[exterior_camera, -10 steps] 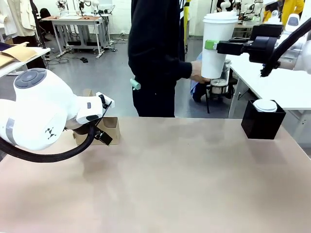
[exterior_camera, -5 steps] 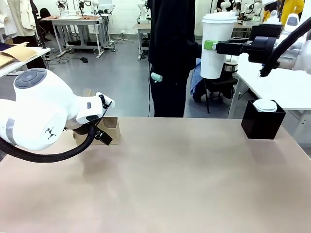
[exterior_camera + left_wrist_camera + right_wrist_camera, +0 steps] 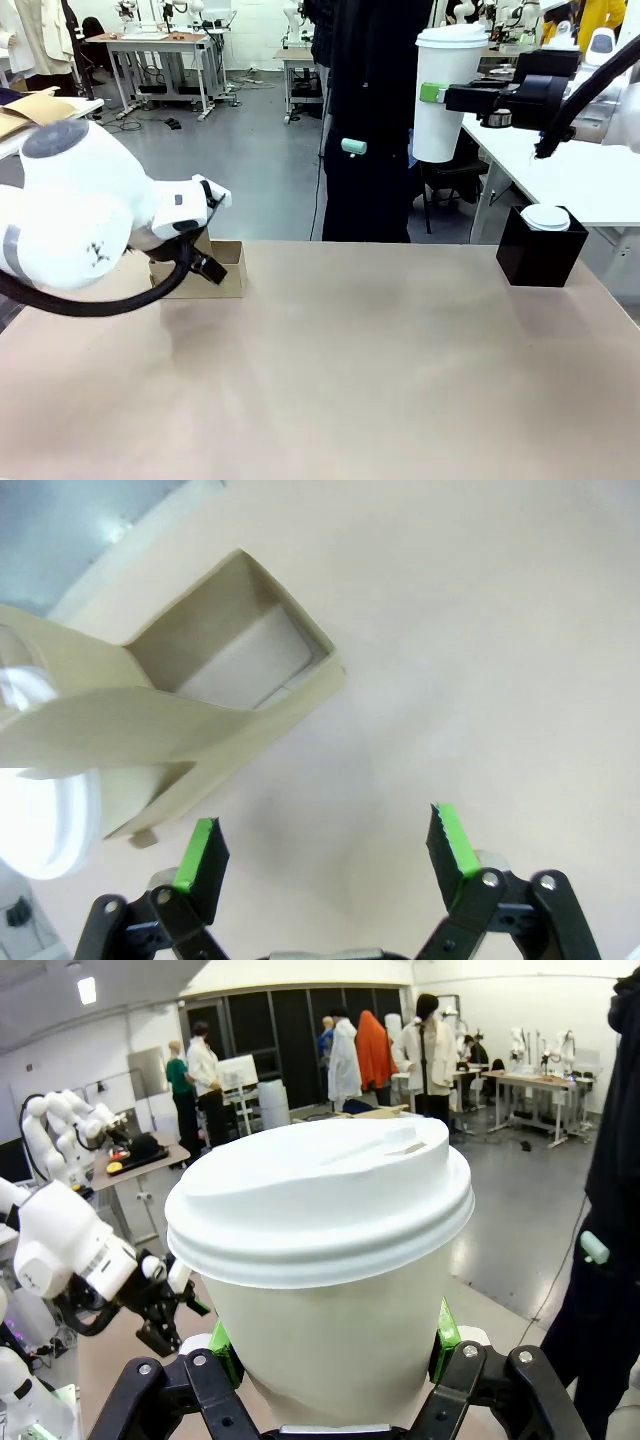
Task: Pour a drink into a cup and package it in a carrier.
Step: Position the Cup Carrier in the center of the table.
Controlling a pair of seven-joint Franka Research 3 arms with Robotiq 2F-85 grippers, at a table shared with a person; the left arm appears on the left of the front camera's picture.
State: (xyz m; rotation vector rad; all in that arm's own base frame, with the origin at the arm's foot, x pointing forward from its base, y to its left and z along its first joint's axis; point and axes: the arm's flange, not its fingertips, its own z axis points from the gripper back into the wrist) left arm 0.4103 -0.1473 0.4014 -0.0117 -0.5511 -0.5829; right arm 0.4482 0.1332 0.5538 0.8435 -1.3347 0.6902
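Note:
High at the back right, my right gripper [image 3: 437,94] is shut on the cup [image 3: 445,90], a tall white paper cup with a white lid, held upright well above the table. In the right wrist view the cup [image 3: 330,1260] stands between the green pads of that gripper [image 3: 330,1365]. The brown cardboard carrier [image 3: 222,272] sits at the table's back left. My left gripper [image 3: 325,845] hovers open just above and beside the carrier [image 3: 215,695], nothing between its pads. A white lid [image 3: 40,820] shows in the carrier's far compartment. The drink is out of view.
A black box [image 3: 538,255] with a white disc on top stands at the table's back right. A person in black [image 3: 370,120] stands beyond the far edge, hands away from the cup. My left arm's white body [image 3: 80,215] looms over the left side.
The person's hand has left the bottom of the cup and the person has stepped to the right. My left arm has lifted and swung slightly, uncovering more of the carrier. The right gripper holds still.

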